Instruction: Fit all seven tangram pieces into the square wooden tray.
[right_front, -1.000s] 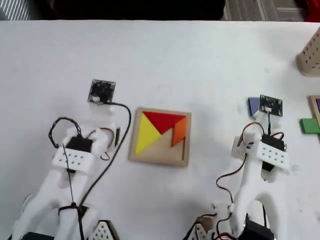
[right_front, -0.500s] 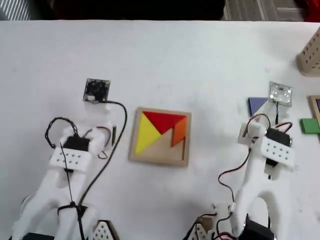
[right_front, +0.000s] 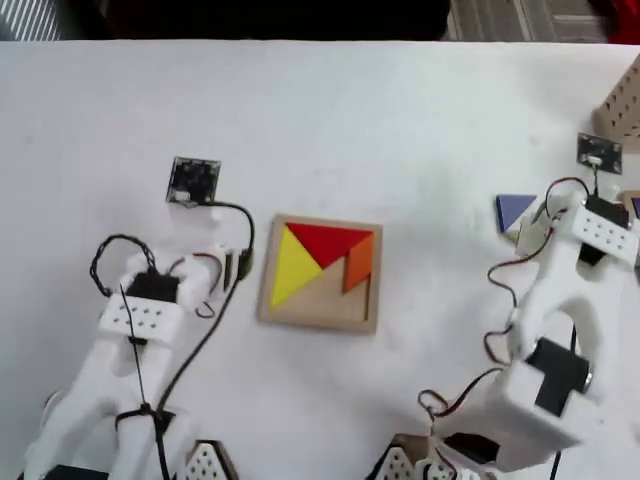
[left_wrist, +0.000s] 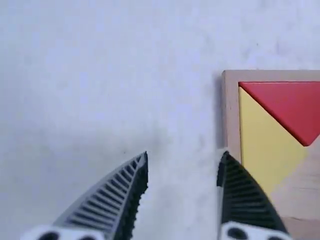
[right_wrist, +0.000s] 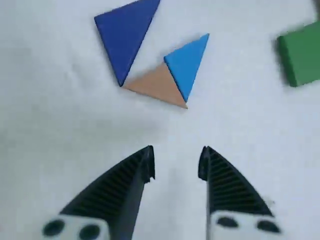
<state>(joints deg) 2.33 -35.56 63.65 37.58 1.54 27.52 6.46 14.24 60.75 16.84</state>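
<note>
High view: the square wooden tray sits mid-table. It holds a red triangle, a yellow triangle and an orange piece, and its near part is bare wood. The left end effector is just beside the tray's left rim. A dark blue triangle lies loose, well apart from the tray, next to the right arm.

Left wrist view: the left end effector has its fingers spread with nothing between them, over bare table. One fingertip is close to the tray's left rim.

Right wrist view: the right end effector is partly spread and empty, short of the loose pieces. The light blue triangle and tan triangle meet edge to edge. The dark blue triangle touches the tan one at a corner. A green piece lies apart.

Handling (judgement): the pieces look thin, stiff and light, with smooth paint, so they would likely skate if nudged. They lie flat, so pinch across opposite edges, low to the table. The touching pair likely needs separating first.

Change: the right arm has swung outward toward the table's right edge. The left arm is nearly unmoved over the last half second. The tray and its three pieces are unchanged.
</note>
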